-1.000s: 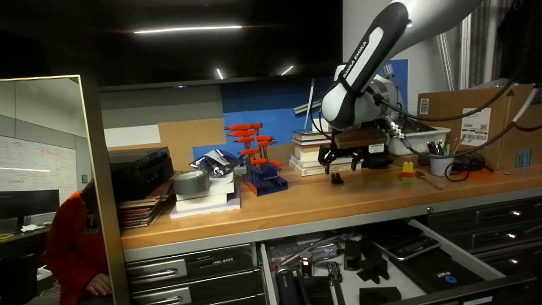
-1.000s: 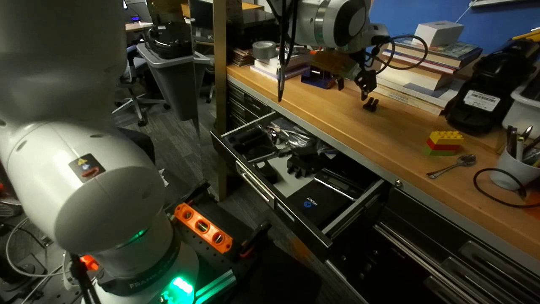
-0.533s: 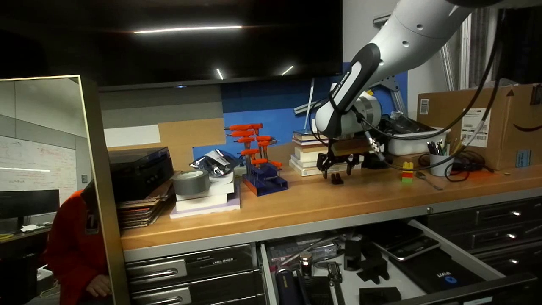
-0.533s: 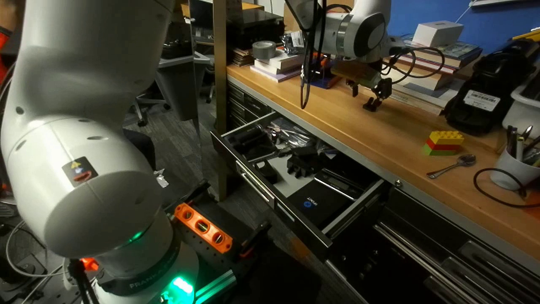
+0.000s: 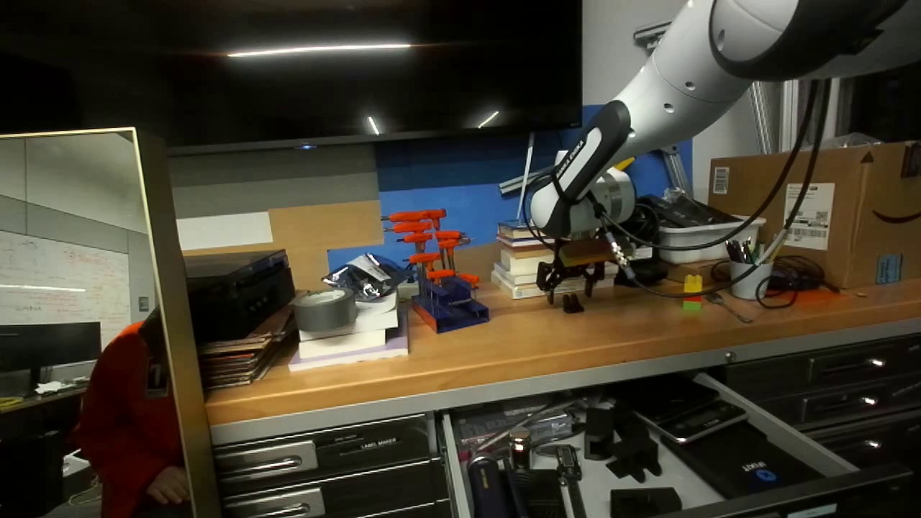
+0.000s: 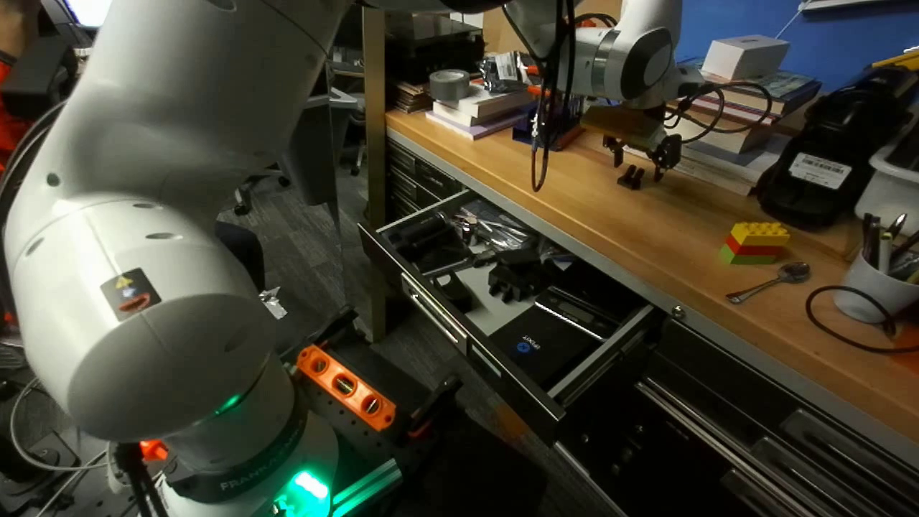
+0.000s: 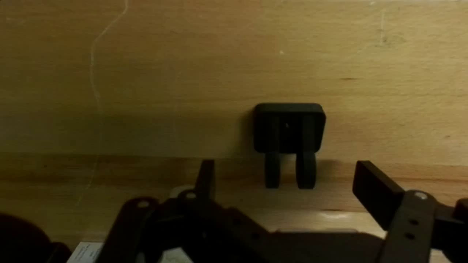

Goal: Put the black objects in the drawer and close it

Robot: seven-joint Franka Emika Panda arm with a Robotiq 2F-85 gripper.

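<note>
The task looks well advanced: blocky, plastic-looking matte-black pieces (image 6: 513,276) already lie in the wide, shallow dark-grey metal drawer (image 6: 603,350), which stands pulled out beneath the front edge of the brown wooden table (image 6: 646,230). Whether all belong to the job is unclear. What is left, as far as shows, is one small matte-black two-pronged piece (image 7: 289,131) on the table, well back from the front edge, near a stack of pale-paged books (image 5: 522,260); then the drawer needs pushing in. The black two-fingered end effector (image 7: 287,179) has its jaws spread and grips nothing; in the wrist view bare wood shows between each finger and the piece.

Besides the black pieces, the drawer holds a flat black package (image 6: 549,345) with a blue emblem, a silver caliper-like tool (image 5: 568,464) and clear plastic bags (image 6: 499,226); the rest is too jumbled to name. Toward the table's back edge a white plastic tub (image 5: 701,252) contains dark items (image 5: 691,210); nearer the front edge, a white cup (image 6: 869,291) holds pens (image 6: 884,251).
</note>
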